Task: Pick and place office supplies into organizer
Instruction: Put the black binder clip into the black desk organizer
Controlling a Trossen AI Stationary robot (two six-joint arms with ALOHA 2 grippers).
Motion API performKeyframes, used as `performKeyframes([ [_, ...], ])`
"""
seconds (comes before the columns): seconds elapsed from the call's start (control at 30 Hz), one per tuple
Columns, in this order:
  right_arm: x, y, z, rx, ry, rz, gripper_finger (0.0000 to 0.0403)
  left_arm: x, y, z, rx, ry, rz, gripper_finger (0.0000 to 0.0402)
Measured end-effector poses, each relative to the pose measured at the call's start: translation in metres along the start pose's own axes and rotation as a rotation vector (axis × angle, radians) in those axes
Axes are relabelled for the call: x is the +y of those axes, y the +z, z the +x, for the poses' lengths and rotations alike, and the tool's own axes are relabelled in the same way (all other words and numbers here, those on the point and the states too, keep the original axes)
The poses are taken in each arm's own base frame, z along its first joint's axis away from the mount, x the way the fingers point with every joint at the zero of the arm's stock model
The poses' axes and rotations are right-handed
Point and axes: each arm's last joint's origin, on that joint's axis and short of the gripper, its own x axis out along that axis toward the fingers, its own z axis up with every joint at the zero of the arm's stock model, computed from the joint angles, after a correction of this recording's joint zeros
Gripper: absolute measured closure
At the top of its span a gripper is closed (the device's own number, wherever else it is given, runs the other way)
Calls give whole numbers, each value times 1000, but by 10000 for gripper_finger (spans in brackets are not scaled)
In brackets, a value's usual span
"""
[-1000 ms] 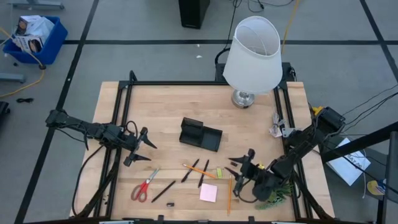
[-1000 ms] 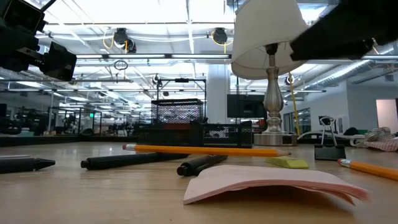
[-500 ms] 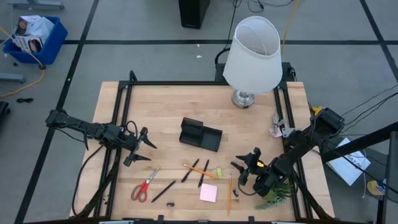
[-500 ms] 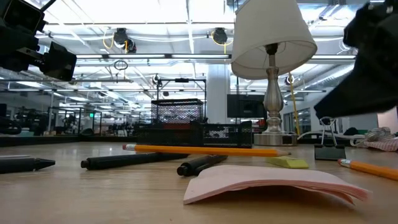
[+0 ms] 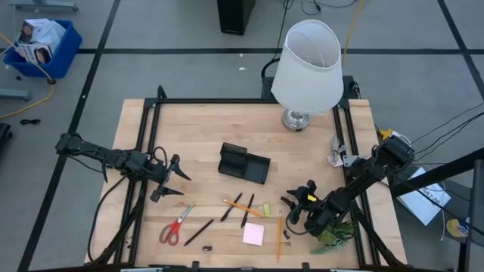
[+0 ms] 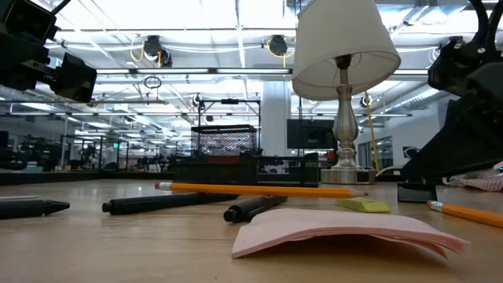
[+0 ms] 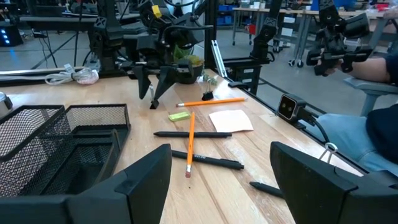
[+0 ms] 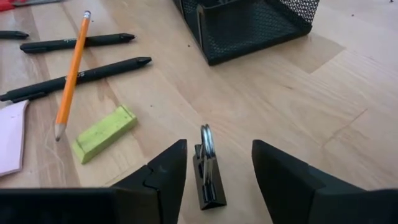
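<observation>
Around the binder clip — right jaws, apart, not touching

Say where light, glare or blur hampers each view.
Low view: bright ceiling lights glare behind the white-shaded lamp; the near pink sticky-note pad is soft. Right wrist view: even light, small black binder clip sharp. High view: evenly lit wooden table.

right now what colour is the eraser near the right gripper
Yellow-green; the eraser shows best in the right wrist view, beside the orange pencil.
</observation>
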Motion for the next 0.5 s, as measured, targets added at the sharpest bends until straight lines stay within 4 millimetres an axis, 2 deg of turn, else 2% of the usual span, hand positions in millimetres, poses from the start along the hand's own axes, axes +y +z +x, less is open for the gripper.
performKeyframes([
  [0.5, 1, 0, 0, 11, 14, -20, 383, 0, 0, 0, 0, 0, 0, 128],
])
